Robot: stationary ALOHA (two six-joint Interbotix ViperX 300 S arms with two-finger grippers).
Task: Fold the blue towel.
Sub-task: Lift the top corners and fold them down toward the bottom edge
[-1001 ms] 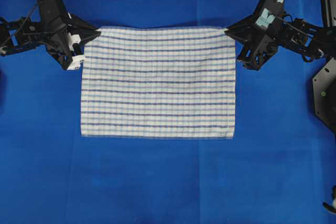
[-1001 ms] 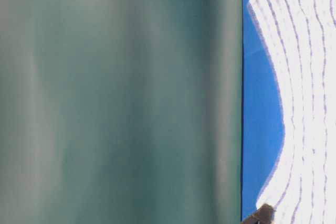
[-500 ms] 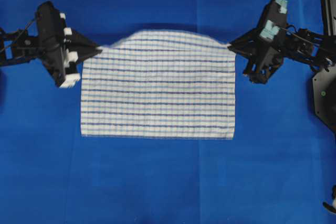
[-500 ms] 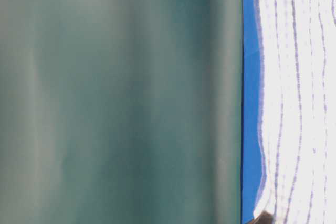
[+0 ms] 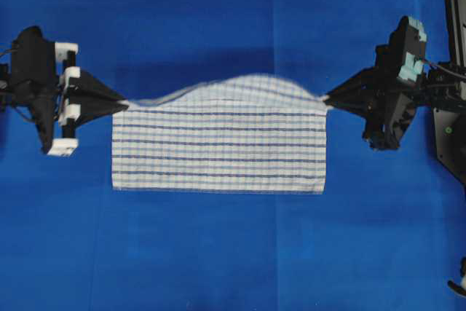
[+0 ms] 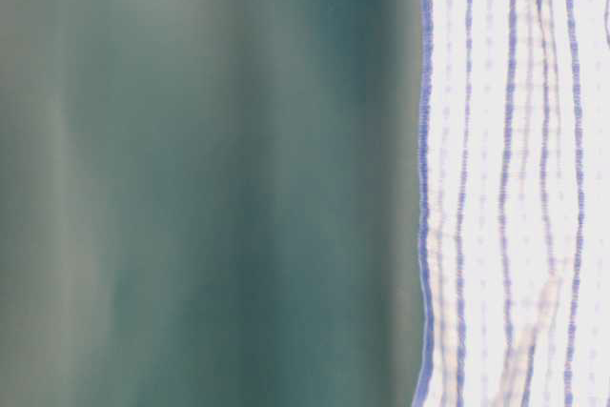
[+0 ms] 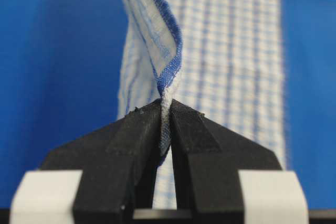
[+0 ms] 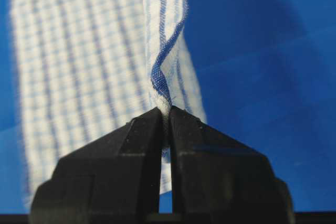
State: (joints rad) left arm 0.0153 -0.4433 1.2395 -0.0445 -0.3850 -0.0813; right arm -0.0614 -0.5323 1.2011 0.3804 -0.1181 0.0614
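Your left gripper (image 5: pixel 120 101) and right gripper (image 5: pixel 325 99) both have their fingers clamped on the blue-striped white towel (image 5: pixel 218 147), at 9 and 3 o'clock of its lifted far edge. Near half's flat on the bench (image 5: pixel 218 253). Thin pinches: uneven travel could pull a corner free or skew the fold.

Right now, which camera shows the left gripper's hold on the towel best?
The left wrist view: the left gripper is shut on the blue-striped white towel corner. The overhead view shows it small; the table-level and right wrist views show towel, not that gripper.
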